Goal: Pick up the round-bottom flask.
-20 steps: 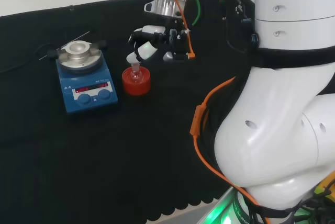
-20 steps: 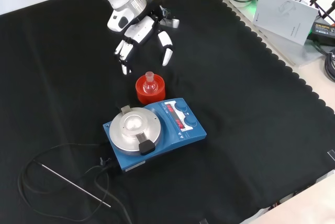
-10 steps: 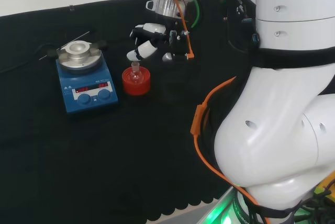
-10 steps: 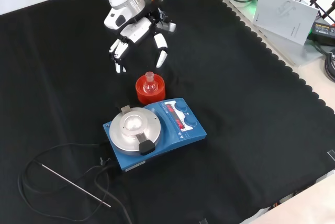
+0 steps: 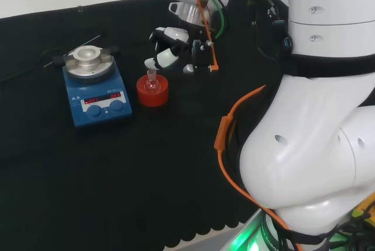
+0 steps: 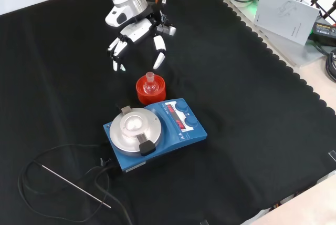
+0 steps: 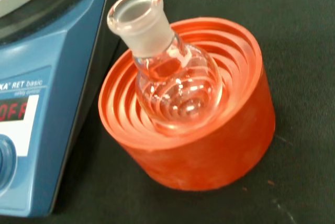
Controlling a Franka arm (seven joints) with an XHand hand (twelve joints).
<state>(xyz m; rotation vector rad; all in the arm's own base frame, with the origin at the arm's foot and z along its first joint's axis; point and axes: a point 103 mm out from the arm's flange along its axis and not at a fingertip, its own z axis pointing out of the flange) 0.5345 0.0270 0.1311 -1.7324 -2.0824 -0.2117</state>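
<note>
Flask point(image 7: 175, 85) in red stand point(image 7: 209, 150) (robot hand point(image 6: 137, 31) apart)

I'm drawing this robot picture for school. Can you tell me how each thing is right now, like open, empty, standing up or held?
hand: open, fingers spread, above the cloth, holding nothing
round-bottom flask: upright, unstoppered, looks empty, sitting in its stand, not held
red ribbed stand: on the cloth, beside the blue stirrer plate
blue stirrer plate: red display lit, nothing on its metal top
</note>
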